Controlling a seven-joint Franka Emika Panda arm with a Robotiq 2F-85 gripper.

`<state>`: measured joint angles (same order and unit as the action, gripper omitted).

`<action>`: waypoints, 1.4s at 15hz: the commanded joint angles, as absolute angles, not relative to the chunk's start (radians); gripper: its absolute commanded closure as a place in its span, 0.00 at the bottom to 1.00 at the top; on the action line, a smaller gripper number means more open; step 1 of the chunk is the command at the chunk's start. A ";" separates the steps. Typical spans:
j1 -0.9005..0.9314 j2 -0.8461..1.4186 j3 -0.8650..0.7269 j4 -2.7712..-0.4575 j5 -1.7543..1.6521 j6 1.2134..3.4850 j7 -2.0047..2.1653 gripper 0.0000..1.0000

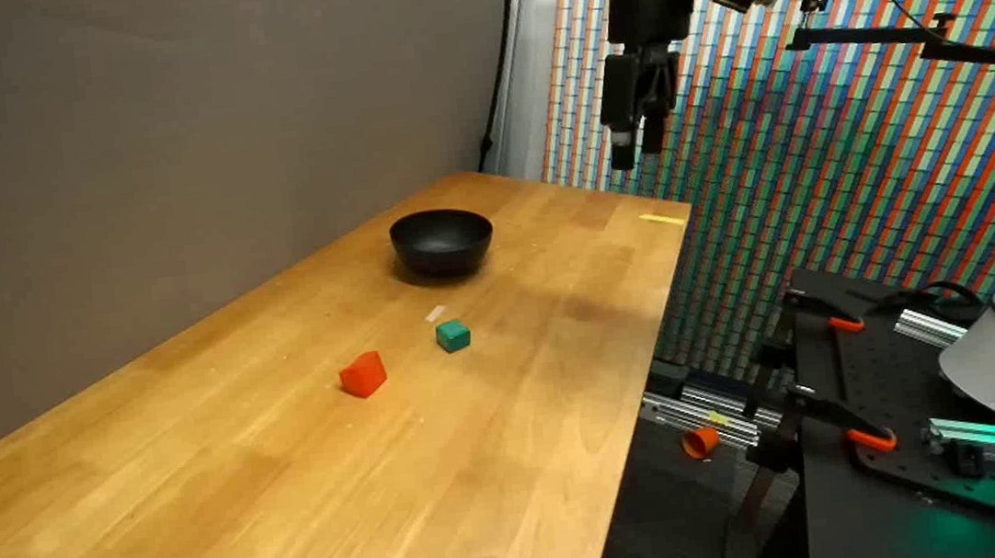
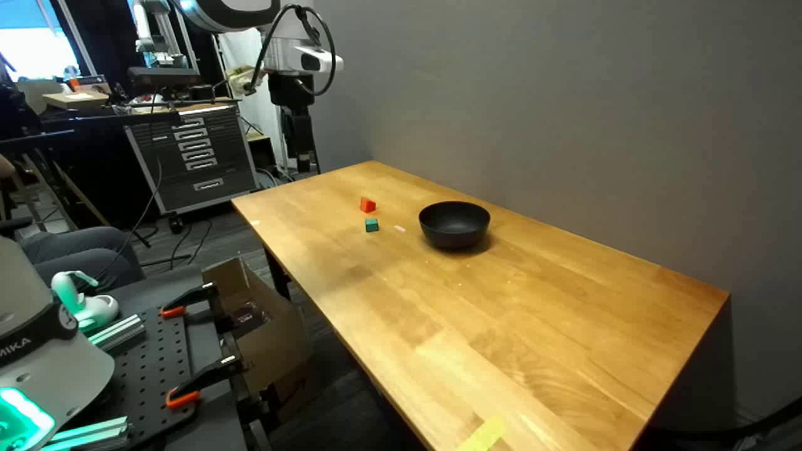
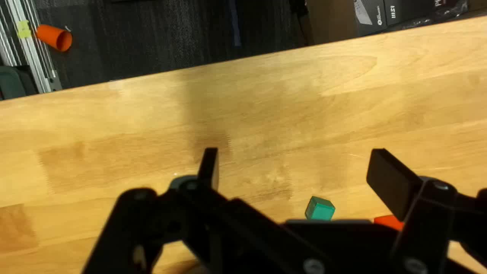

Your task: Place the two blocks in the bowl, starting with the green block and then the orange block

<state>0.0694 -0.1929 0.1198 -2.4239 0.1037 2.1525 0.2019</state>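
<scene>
Gripper hanging high over the table, its fingers pointing down and jaws spread wide.

The arm comes in at the upper left in an exterior view, and its wrist drops straight down. On the wood below, the green block and the orange block sit near each other but apart; in an exterior view the orange one lies nearer and to the left, while the bowl stands upright farther back. The wrist view shows the gap between the jaws, but the gripper hides part of the orange block, which both exterior views show whole. In an exterior view a drawer cabinet stands far left; in an exterior view a striped backdrop rises behind the gripper.
</scene>
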 commanded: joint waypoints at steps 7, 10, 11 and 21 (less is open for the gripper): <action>0.074 -0.193 0.115 -2.411 0.102 2.152 0.203 0.00; 0.074 -0.193 0.115 -2.411 0.102 2.152 0.203 0.00; 0.074 -0.193 0.115 -2.411 0.102 2.152 0.203 0.00; 0.087 0.009 0.130 -2.314 0.096 2.274 0.210 0.00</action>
